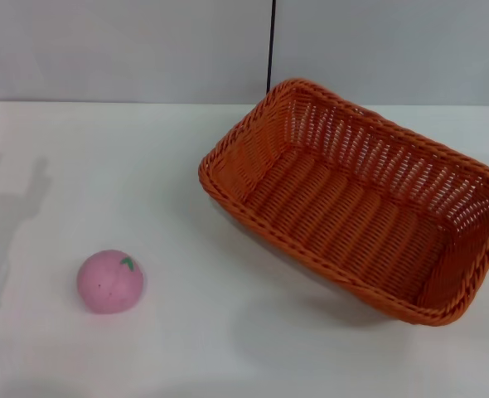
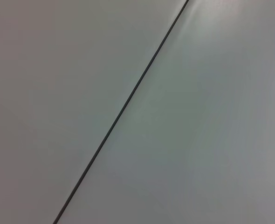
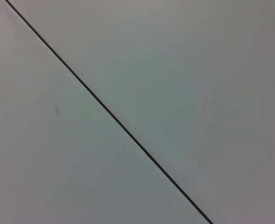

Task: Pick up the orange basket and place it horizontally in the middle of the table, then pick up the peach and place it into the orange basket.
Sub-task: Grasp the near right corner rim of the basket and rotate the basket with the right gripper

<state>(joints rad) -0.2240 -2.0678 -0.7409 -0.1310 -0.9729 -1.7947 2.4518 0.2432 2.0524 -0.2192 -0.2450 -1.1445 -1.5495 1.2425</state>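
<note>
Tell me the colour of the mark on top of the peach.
Green, on the pink peach; the head view shows it best.

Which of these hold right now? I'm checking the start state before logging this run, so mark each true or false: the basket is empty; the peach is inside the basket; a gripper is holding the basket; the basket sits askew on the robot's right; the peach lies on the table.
1. The orange basket is empty. True.
2. The peach is inside the basket. False: it sits apart from it, on the robot's left.
3. A gripper holds the basket. False: no gripper shows in any view.
4. The basket sits askew on the robot's right. True.
5. The peach lies on the table. True.
</note>
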